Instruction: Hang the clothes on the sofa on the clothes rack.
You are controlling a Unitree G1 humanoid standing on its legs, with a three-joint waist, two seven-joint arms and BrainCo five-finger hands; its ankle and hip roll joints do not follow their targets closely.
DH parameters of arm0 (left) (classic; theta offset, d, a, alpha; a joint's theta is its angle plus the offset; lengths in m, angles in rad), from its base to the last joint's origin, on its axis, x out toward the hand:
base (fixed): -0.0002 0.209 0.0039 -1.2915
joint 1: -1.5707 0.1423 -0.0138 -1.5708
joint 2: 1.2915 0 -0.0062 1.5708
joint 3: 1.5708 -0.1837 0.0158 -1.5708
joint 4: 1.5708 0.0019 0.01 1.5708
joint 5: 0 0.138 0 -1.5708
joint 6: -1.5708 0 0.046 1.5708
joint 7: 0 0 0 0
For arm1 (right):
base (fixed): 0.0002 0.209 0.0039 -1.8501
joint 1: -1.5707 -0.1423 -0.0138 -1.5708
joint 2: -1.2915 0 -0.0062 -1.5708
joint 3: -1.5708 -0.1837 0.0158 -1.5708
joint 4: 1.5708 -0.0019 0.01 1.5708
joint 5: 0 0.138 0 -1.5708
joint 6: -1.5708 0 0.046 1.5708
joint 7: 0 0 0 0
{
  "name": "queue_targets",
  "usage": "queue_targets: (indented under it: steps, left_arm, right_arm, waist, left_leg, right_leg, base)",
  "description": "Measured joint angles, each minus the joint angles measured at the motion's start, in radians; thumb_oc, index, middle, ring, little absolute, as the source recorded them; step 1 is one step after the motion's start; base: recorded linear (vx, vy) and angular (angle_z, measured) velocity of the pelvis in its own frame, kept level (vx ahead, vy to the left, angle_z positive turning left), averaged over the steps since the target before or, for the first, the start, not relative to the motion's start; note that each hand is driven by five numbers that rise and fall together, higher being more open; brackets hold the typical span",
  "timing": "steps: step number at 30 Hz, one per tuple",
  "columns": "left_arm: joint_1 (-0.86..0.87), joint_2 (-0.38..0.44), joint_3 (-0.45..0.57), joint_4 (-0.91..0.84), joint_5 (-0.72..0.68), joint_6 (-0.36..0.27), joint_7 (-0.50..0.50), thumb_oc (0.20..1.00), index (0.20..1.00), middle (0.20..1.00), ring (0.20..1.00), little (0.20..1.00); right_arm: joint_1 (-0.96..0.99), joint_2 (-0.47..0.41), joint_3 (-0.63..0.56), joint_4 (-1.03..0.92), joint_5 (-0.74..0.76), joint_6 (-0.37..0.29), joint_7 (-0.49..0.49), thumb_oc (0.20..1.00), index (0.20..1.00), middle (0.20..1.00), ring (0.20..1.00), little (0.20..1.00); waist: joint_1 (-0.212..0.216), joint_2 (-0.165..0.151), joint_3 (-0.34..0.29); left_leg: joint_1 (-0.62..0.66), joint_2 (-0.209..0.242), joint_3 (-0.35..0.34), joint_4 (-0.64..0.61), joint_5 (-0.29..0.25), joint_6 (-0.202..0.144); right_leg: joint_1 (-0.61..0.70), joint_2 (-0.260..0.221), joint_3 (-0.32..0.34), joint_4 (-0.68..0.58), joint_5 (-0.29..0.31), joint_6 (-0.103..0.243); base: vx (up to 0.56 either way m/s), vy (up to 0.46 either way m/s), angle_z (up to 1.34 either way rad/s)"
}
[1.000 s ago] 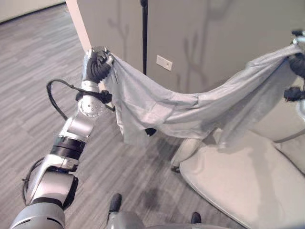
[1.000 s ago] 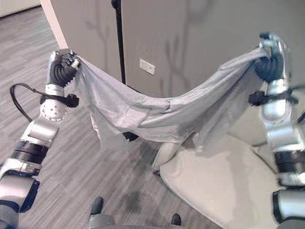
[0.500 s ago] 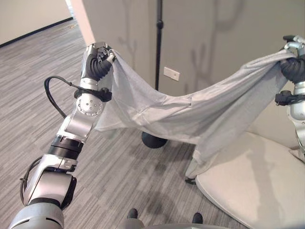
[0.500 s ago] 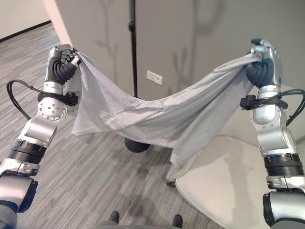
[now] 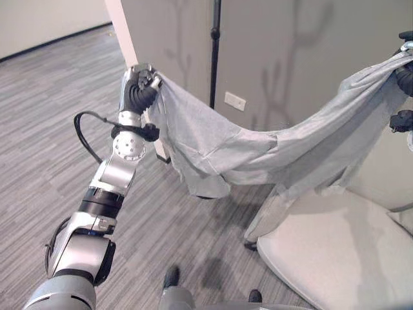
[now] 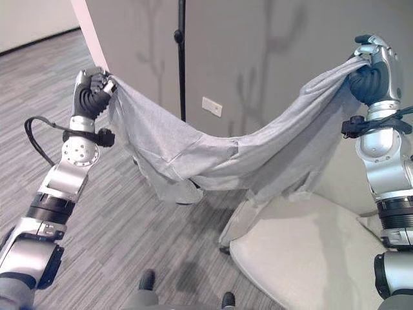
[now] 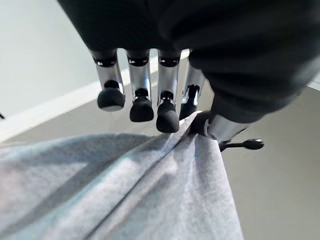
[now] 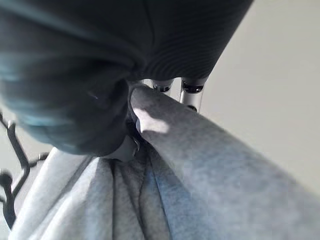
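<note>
Grey shirt [image 6: 226, 155] hangs stretched between clenched left hand [image 6: 90, 97] and right hand [image 6: 371, 71], rack pole [image 6: 181, 58] behind, upper centre, nearer the left.

My left robot hand [image 7: 200, 60] hangs from twelve o'clock, dark ribbed cover above, silver fingers [image 7: 169, 102] with dark tips curled down. My thumb and the nearest finger pinch the edge of the grey garment [image 7: 125, 190], which spreads toward seven o'clock. At three o'clock, a black hook [image 7: 242, 145] stands against the grey wall [image 7: 280, 180].
</note>
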Motion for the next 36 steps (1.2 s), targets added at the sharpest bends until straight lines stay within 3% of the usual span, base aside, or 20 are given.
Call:
queue_targets:
  steps: [1,4,6,11,13,14,15,17,18,19,20,22,29,35,36]
  left_arm:
    - [0.000,0.005,0.001,0.000,-0.001,0.003,0.001,0.200,0.200,0.200,0.200,0.200]
    - [-0.001,0.019,0.000,-0.001,0.000,0.004,0.001,0.200,0.200,0.200,0.200,0.200]
    - [-0.004,0.051,-0.016,-0.011,0.000,0.005,0.001,0.200,0.200,0.200,0.200,0.200]
    - [-0.020,0.059,-0.033,-0.016,0.001,0.006,-0.001,0.200,0.200,0.200,0.200,0.200]
    - [-0.038,0.059,-0.037,-0.017,0.001,0.006,-0.001,0.200,0.200,0.200,0.200,0.200]
    - [-0.039,0.058,-0.036,-0.017,0.001,0.006,0.000,0.200,0.200,0.200,0.200,0.200]
    - [-0.039,0.058,-0.034,-0.017,0.001,0.006,0.001,0.200,0.200,0.200,0.200,0.200]
    - [-0.040,0.058,-0.021,-0.015,0.001,0.007,0.007,0.200,0.200,0.200,0.200,0.200]
    - [-0.040,0.062,-0.023,-0.012,0.001,0.009,0.010,0.200,0.200,0.200,0.200,0.200]
    - [-0.042,0.071,-0.023,-0.013,0.004,0.012,0.007,0.200,0.200,0.200,0.200,0.200]
    - [-0.027,0.054,-0.018,-0.017,0.004,0.015,0.011,0.200,0.200,0.200,0.200,0.200]
    - [-0.027,0.051,0.009,-0.024,0.004,0.009,0.010,0.200,0.200,0.200,0.200,0.200]
    - [-0.021,0.066,0.084,-0.039,-0.001,0.003,0.001,0.200,0.200,0.200,0.200,0.200]
    - [0.118,0.125,0.194,-0.202,-0.026,-0.031,-0.051,0.200,0.200,0.200,0.200,0.200]
    - [0.190,0.125,0.264,-0.261,-0.060,-0.056,-0.062,0.200,0.200,0.200,0.200,0.200]
  right_arm:
    - [0.037,0.020,0.000,-0.015,-0.001,0.002,0.001,0.200,0.200,0.200,0.200,0.200]
    - [0.057,0.042,-0.010,-0.037,-0.001,0.005,0.001,0.200,0.200,0.200,0.200,0.200]
    - [0.057,0.075,-0.028,-0.041,-0.004,0.009,0.003,0.200,0.200,0.200,0.200,0.200]
    - [0.052,0.108,-0.039,-0.065,-0.022,0.033,0.009,0.200,0.200,0.200,0.200,0.200]
    - [0.052,0.108,-0.039,-0.065,-0.022,0.034,0.007,0.200,0.200,0.200,0.200,0.200]
    - [0.052,0.107,-0.038,-0.065,-0.022,0.033,0.007,0.200,0.200,0.200,0.200,0.200]
    - [0.052,0.105,-0.038,-0.065,-0.022,0.032,0.007,0.200,0.200,0.200,0.200,0.200]
    - [0.042,0.095,-0.028,-0.065,-0.021,0.029,0.007,0.200,0.200,0.200,0.200,0.200]
    - [0.035,0.078,-0.011,-0.064,-0.021,0.027,0.008,0.200,0.200,0.200,0.200,0.200]
    - [0.026,0.056,-0.007,-0.065,-0.020,0.027,0.012,0.200,0.200,0.200,0.200,0.200]
    - [0.024,0.037,-0.015,-0.068,-0.019,0.028,0.015,0.200,0.200,0.200,0.200,0.200]
    - [0.018,0.025,-0.016,-0.071,-0.011,0.024,0.022,0.200,0.200,0.200,0.200,0.200]
    - [0.051,0.012,-0.056,-0.162,0.042,-0.015,0.105,0.200,0.200,0.200,0.200,0.200]
    - [0.259,0.019,-0.211,-0.374,0.044,-0.065,0.176,0.200,0.200,0.200,0.200,0.200]
    - [0.313,0.067,-0.287,-0.438,0.048,-0.089,0.191,0.200,0.200,0.200,0.200,0.200]
  waist:
    - [-0.002,-0.039,-0.002]
    - [-0.003,-0.062,0.000]
    - [0.003,-0.060,0.000]
    - [-0.001,-0.040,-0.002]
    - [-0.006,-0.039,-0.002]
    - [-0.009,-0.038,-0.001]
    - [-0.009,-0.036,0.000]
    - [-0.005,-0.028,0.006]
    - [-0.006,-0.025,0.007]
    - [-0.018,-0.045,0.006]
    - [-0.030,-0.020,0.004]
    - [-0.021,-0.005,0.006]
    - [-0.033,-0.004,0.005]
    - [-0.032,-0.004,0.004]
    - [-0.035,-0.004,0.003]
  left_leg:
    - [0.010,-0.050,0.012,0.001,0.025,0.012]
    - [0.014,-0.095,0.026,0.012,0.019,0.039]
    - [0.041,-0.117,0.050,0.014,-0.004,0.058]
    - [0.106,-0.142,0.079,0.015,-0.038,0.102]
    - [0.126,-0.148,0.080,0.013,-0.047,0.116]
    - [0.131,-0.150,0.080,0.012,-0.050,0.122]
    - [0.139,-0.148,0.074,0.006,-0.056,0.132]
    - [0.141,-0.129,0.072,-0.003,-0.058,0.141]
    - [0.136,-0.120,0.075,-0.003,-0.049,0.127]
    - [0.139,-0.150,0.060,-0.003,-0.049,0.122]
    - [0.142,-0.149,0.046,-0.003,-0.050,0.119]
    - [0.147,-0.131,0.050,-0.003,-0.058,0.104]
    - [0.169,-0.114,0.050,-0.003,-0.068,0.088]
    - [0.172,-0.119,0.051,-0.004,-0.068,0.089]
    - [0.172,-0.120,0.053,-0.004,-0.069,0.090]
  right_leg:
    - [0.002,-0.046,0.007,0.000,0.010,0.019]
    - [0.000,-0.076,0.000,0.001,0.046,0.018]
    - [0.014,-0.095,0.007,0.004,0.087,0.038]
    - [-0.018,-0.123,0.040,0.146,0.096,0.050]
    - [-0.044,-0.138,0.037,0.213,0.103,0.070]
    - [-0.054,-0.139,0.040,0.224,0.082,0.088]
    - [-0.057,-0.108,0.048,0.214,0.028,0.109]
    - [-0.077,-0.025,0.046,0.147,-0.015,0.077]
    - [-0.074,0.018,0.038,0.063,0.007,0.053]
    - [-0.066,0.039,0.025,-0.008,0.084,0.008]
    - [-0.049,0.043,0.007,-0.003,0.080,-0.018]
    - [-0.048,0.059,0.008,-0.003,0.075,-0.021]
    - [-0.028,0.079,0.008,-0.003,0.068,-0.031]
    - [-0.025,0.071,0.008,-0.003,0.066,-0.030]
    - [-0.025,0.068,0.009,-0.003,0.066,-0.029]
  base:
    - [0.11,0.223,-0.20]
    - [0.14,0.270,-0.07]
    - [0.18,0.335,-0.13]
    - [0.10,0.196,-0.15]
    - [0.12,0.038,-0.05]
    - [0.14,0.043,-0.04]
    - [0.11,0.016,0.01]
    - [0.10,-0.036,-0.01]
    - [0.03,-0.036,0.27]
    - [0.09,-0.035,0.51]
    - [0.12,-0.050,0.48]
    - [0.17,-0.052,0.01]
    - [0.09,-0.019,-0.03]
    - [0.05,0.004,0.02]
    - [0.04,0.007,-0.01]
